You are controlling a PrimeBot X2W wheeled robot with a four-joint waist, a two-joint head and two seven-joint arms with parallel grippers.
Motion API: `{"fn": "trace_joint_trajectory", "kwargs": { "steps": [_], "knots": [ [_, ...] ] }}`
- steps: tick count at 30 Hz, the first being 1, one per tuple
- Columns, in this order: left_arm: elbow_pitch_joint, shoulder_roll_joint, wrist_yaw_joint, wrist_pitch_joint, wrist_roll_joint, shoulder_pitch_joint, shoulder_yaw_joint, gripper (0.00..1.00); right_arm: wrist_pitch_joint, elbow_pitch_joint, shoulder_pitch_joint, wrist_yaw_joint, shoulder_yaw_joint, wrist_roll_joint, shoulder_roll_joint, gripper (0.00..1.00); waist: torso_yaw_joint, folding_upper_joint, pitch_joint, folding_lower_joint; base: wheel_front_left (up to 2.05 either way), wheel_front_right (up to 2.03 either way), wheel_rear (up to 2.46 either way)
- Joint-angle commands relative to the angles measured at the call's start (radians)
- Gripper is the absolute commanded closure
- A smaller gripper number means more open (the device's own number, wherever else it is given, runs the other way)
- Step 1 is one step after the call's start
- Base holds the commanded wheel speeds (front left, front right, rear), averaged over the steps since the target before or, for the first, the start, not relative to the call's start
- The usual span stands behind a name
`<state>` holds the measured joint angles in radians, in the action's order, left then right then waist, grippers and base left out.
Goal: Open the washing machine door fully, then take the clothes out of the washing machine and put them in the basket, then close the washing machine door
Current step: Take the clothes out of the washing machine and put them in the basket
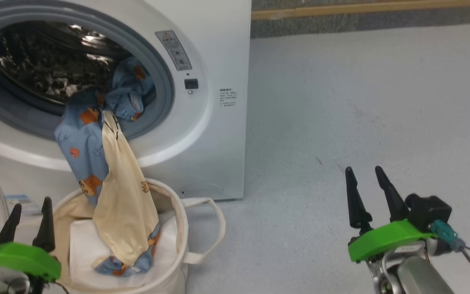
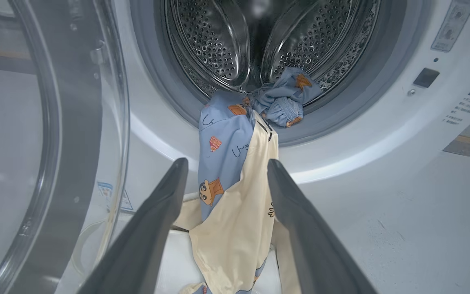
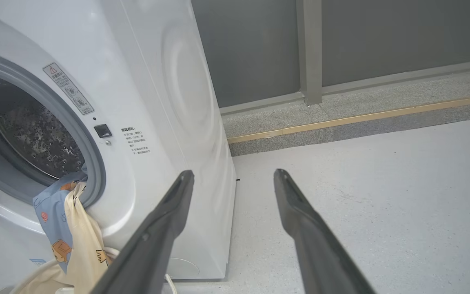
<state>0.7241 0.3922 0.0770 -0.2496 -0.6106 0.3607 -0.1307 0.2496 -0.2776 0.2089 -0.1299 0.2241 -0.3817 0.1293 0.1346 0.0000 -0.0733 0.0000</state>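
My left pincer (image 1: 31, 216) (image 2: 227, 163) is open, its two long dark tapered fingers spread wide and holding nothing. It sits low beside the basket (image 1: 180, 228). In the left wrist view the clothes (image 2: 235, 196) hang beyond the gap between the fingers, apart from both. My right pincer (image 1: 363, 171) (image 3: 233, 173) is open too and empty, over bare floor (image 1: 361, 102) well to the right of the washing machine (image 1: 210, 122).

The clothes (image 1: 116, 196) are soft and limp: light blue cloth with small orange-brown cartoon prints, joined to a smooth cream-yellow panel. They spill from the drum mouth in one long drape, over the grey rubber rim and down the white front, with the lower end lying inside the basket. A crumpled blue bunch sits in the bottom of the mouth.

The basket is a round cream canvas tub with a loop handle (image 1: 218, 228) and a flat white sheet (image 1: 84, 245) inside, touching the foot of the machine. The drum (image 1: 35, 61) is shiny perforated steel. The washing machine door (image 2: 55, 143) stands swung open at my left, with a curved clear glass bowl. The floor is pale, speckled and matt.
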Motion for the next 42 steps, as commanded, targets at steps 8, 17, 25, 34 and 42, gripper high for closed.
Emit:
{"fn": "trace_joint_trajectory", "kwargs": {
  "steps": [8,17,25,34,42],
  "knots": [
    [-0.235,0.017,-0.067,-0.012,0.036,-0.127,0.093,0.0,0.012,0.018,-0.016,-0.001,0.041,-0.013,-0.004,0.0,0.005,0.0,0.049,0.0,0.0,0.0,0.0],
    [-0.398,0.016,-0.107,-0.003,0.049,-0.228,0.094,0.0,0.012,0.01,-0.016,-0.001,0.061,-0.018,-0.01,0.0,0.01,0.0,0.068,0.0,0.0,0.0,0.0],
    [-0.483,0.031,-0.136,0.03,0.053,-0.262,0.092,0.0,0.012,0.008,-0.015,-0.001,0.067,-0.016,-0.006,0.0,0.003,0.0,0.071,0.0,0.0,0.0,0.0],
    [-0.493,0.03,-0.137,0.045,0.04,-0.269,0.085,0.0,0.012,0.008,-0.012,-0.001,0.068,-0.018,-0.011,0.0,-0.001,0.0,0.068,0.0,0.0,0.0,0.0],
    [-0.49,0.033,-0.139,0.049,0.036,-0.258,0.08,0.0,0.012,0.006,-0.01,-0.001,0.069,-0.017,-0.016,0.0,0.002,0.0,0.063,0.0,0.0,0.0,0.0]
  ]
}}
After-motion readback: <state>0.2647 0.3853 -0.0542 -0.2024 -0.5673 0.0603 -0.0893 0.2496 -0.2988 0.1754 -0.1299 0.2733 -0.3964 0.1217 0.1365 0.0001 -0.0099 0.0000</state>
